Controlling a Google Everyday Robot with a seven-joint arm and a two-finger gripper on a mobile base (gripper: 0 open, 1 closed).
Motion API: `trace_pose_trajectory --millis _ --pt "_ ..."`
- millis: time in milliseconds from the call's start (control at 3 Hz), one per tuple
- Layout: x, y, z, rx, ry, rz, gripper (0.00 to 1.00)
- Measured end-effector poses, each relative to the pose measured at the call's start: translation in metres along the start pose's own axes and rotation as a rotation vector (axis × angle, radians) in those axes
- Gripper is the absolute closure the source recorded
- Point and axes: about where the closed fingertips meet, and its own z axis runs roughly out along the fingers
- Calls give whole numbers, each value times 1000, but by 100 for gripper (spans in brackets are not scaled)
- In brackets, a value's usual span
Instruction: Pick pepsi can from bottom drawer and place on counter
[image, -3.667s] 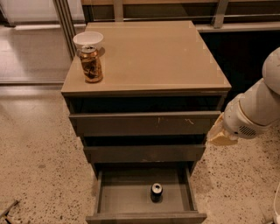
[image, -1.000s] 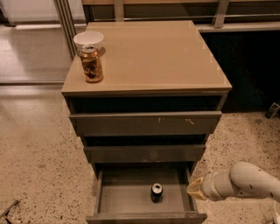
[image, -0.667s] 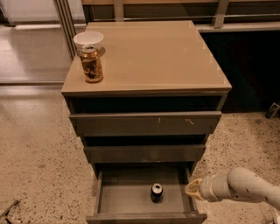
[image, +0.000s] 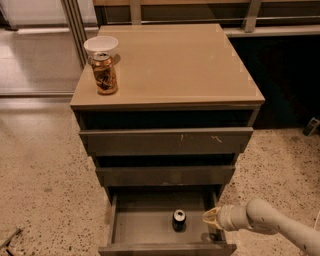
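I am looking down on a speckled terrazzo floor (image: 40, 175) with a grey-brown three-drawer cabinet standing in the middle of it, dark railing and shadow behind. The counter (image: 185, 60) is a glossy tan slab; at its front left corner a brown-gold patterned can (image: 105, 74) stands upright just in front of a white bowl (image: 101, 46). The two upper drawers (image: 165, 141) are slightly ajar, and the bottom drawer (image: 135, 227) is pulled out well past them. The pepsi can (image: 179, 220) stands upright on the drawer's grey floor, a little right of centre, silver top facing me. My arm (image: 270, 222) enters from the lower right corner and lies nearly level, the white forearm reaching left across the drawer's right wall. The hand (image: 210, 218) is low inside the drawer, its yellowish tip pointing at the can from the right, near it but apart from it. I cannot tell whether the hand is spread or closed.
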Motion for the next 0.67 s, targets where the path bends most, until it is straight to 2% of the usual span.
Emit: trace_pose_trajectory --millis 333,667 --pt "0 0 0 0 0 0 100" --pt "8 3 16 -24 -16 -22 81"
